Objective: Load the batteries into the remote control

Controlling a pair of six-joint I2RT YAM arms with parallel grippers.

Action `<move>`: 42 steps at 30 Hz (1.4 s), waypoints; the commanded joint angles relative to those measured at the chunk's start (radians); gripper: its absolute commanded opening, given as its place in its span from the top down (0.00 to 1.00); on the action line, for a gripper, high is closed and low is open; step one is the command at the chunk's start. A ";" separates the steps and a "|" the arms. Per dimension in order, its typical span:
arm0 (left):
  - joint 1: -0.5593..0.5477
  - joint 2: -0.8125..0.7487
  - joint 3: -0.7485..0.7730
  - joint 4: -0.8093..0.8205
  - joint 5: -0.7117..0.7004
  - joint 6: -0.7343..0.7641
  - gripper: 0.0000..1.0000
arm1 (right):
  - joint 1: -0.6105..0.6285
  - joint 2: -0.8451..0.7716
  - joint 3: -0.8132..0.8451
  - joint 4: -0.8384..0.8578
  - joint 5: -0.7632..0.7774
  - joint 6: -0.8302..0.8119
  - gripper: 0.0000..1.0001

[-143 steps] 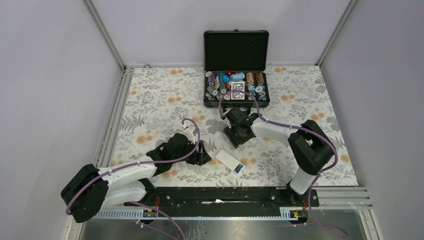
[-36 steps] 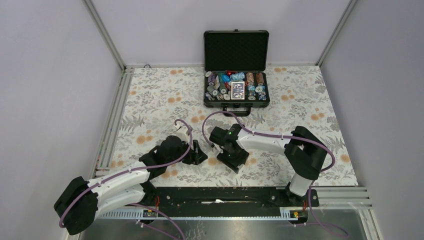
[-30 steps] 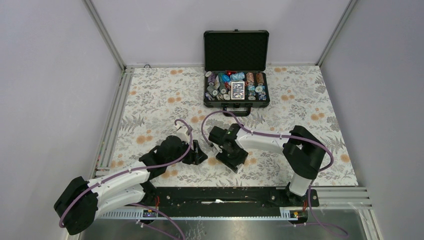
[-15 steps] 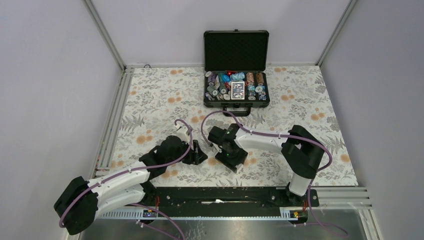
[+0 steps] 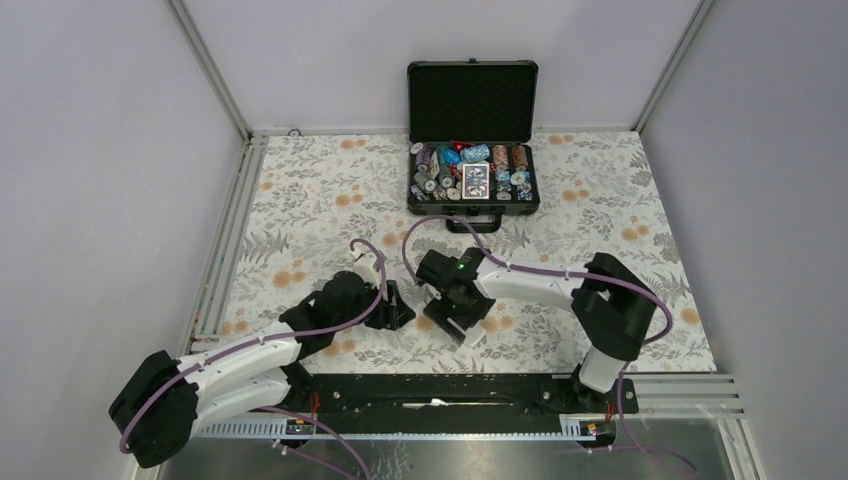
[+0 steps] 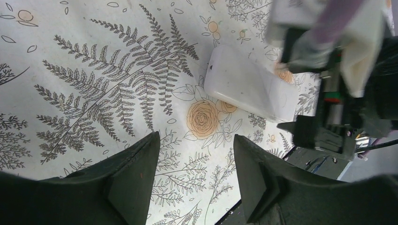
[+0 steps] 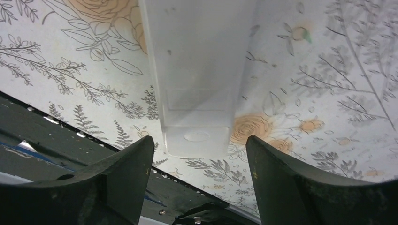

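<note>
White plastic, plain side up: that's the remote control (image 7: pixel 197 70), lying flat on the floral cloth (image 6: pixel 94 93) near the front edge of the table, about mid-way between your two arms. From the top camera you barely see it, because the right arm's wrist is parked right over it.

Your right gripper (image 7: pixel 199 143) is pointing down at it with the jaws spread wide. In the right wrist view the near end of the remote sits in the gap between the two dark fingers (image 7: pixel 117 187), with a strip of cloth showing on each side, so the pads aren't pressing on it and it isn't gripped. You can make out a faint rectangular panel outline and a small oval mark near that end.

Your left gripper (image 6: pixel 196 139) is just beside it to the left, low over the cloth, jaws roughly half spread with only a printed rose and fern leaves between them. It's got hold of nothing. In that wrist view the remote is up and to the right of the fingertips, clear of them, and its far end disappears under the right arm's hardware.

The open black case (image 5: pixel 472 100) of chips sits at the back of the table, well apart from all this.
</note>
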 commanded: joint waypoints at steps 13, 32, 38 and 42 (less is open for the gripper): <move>0.004 0.281 0.179 0.110 0.013 0.012 0.38 | 0.006 -0.480 -0.270 0.161 0.290 0.373 0.15; -0.006 0.614 0.316 0.238 0.138 0.008 0.38 | 0.006 -0.747 -0.556 0.297 0.240 0.729 0.28; -0.042 0.619 0.292 0.261 0.152 0.000 0.39 | 0.007 -0.699 -0.558 0.328 0.215 0.740 0.31; -0.071 0.616 0.266 0.261 0.150 -0.018 0.42 | 0.006 -0.699 -0.576 0.354 0.210 0.760 0.32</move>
